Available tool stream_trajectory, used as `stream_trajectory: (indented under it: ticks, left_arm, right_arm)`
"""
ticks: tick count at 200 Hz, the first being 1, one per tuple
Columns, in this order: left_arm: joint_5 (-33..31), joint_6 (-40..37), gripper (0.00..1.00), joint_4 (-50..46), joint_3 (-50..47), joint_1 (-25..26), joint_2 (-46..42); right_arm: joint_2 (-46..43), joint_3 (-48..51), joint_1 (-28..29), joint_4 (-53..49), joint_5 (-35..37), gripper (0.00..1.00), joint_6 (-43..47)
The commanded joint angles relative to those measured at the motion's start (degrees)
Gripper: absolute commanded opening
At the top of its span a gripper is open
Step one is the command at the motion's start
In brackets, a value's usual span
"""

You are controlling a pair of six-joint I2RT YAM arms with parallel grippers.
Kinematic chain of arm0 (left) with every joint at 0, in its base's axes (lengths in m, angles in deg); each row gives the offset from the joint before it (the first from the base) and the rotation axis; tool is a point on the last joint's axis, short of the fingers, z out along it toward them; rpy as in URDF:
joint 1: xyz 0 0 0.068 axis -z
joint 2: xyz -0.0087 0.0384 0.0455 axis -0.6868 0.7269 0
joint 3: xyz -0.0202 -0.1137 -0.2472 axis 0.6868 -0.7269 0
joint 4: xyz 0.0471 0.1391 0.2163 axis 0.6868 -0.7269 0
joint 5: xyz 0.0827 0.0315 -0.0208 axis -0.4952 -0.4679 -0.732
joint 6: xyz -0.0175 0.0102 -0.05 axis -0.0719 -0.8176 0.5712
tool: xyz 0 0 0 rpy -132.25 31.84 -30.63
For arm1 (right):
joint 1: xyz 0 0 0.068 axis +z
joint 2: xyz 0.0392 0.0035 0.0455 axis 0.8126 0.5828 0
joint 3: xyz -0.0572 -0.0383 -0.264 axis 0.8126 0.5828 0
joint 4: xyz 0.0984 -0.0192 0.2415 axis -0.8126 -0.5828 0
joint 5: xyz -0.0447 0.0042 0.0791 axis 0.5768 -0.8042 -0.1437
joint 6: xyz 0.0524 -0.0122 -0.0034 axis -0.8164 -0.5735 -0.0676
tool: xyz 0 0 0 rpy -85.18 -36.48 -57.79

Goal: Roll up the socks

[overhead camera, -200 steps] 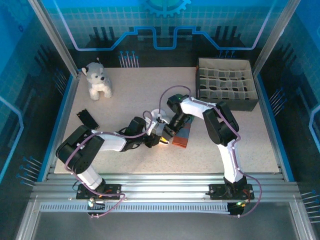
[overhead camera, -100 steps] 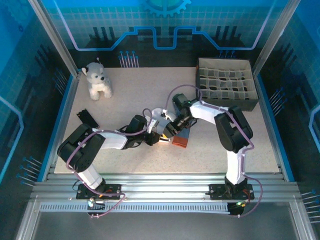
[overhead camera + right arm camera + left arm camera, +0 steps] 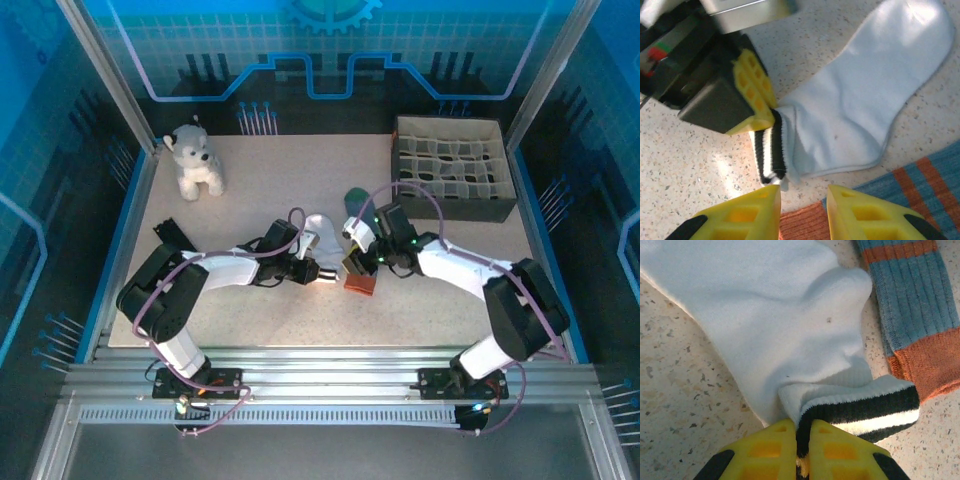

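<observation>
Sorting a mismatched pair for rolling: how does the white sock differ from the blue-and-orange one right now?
The white sock is smooth and plain with a black-striped cuff; the blue-and-orange sock is ribbed, with orange bands. The white sock's cuff is bunched and pinched in the shut left hand; the blue-and-orange sock lies flat and ungripped, the open right hand at its cuff. Both lie side by side on the speckled table.

Two socks lay mid-worktop (image 3: 260,310), side by side: left sock (image 3: 318,238), right sock (image 3: 360,283) just beside it. Left gripper (image 3: 322,272) sat at left sock's near end, right gripper (image 3: 352,262) above right sock's near end. Plush dog (image 3: 197,160) stood upper left of frame. Divided box (image 3: 450,170) sat upper right, behind socks. Small flat object (image 3: 175,235) lay near left edge.
</observation>
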Motion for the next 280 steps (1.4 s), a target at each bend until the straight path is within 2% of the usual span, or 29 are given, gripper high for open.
stream_trajectory:
  ticks: [1,24,58,81,113,191,280]
  left_arm:
    - [-1.9,0.1,0.09,-10.7,2.6,-0.8,2.0]
    - [-0.7,0.1,0.09,-14.3,5.6,-1.0,3.6]
    - [2.4,-0.1,0.09,-17.9,9.0,-1.8,7.4]
    - [4.3,0.2,0.09,-17.8,9.2,-2.4,8.3]
    - [6.0,-0.6,0.08,-18.8,10.1,-3.0,9.2]
    - [7.4,-1.0,0.08,-19.5,11.3,-3.6,9.9]
    - [8.9,-1.7,0.07,-20.4,12.3,-4.4,11.0]
  right_arm:
    - [-2.3,3.1,6.8,10.0,8.0,0.29,9.7]
    - [-3.3,5.6,12.2,13.6,15.6,0.29,19.9]
    - [-5.7,12.5,12.4,23.1,14.2,0.30,30.3]
    - [-5.1,13.5,12.5,22.5,13.3,0.33,35.6]
    - [-2.8,12.9,12.8,22.1,15.7,0.34,41.3]
    - [3.4,7.6,12.8,17.1,14.5,0.36,45.2]
    - [7.6,3.1,11.4,9.6,13.0,0.34,44.4]
